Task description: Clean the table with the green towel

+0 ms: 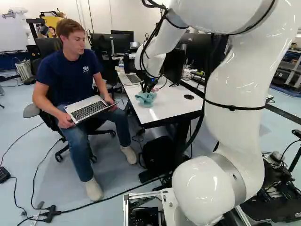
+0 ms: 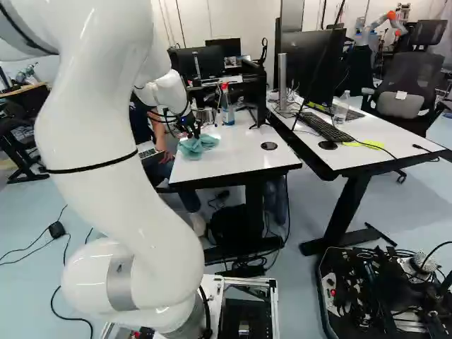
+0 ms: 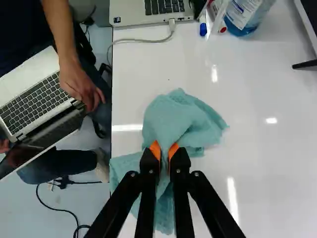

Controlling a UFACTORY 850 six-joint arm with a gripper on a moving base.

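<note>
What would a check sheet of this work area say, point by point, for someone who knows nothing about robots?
Surface: white table, glossy, with bright reflections.
Job's things: green-blue towel, bunched on the table near its edge.
Clutter: laptop, bottle and a blue-capped pen on the table.
Gripper: closed on the towel, orange pads either side of a fold.
Cables: one plugged into that laptop; others on the floor.
Surroundings: person seated beside the table, second laptop on lap.
</note>
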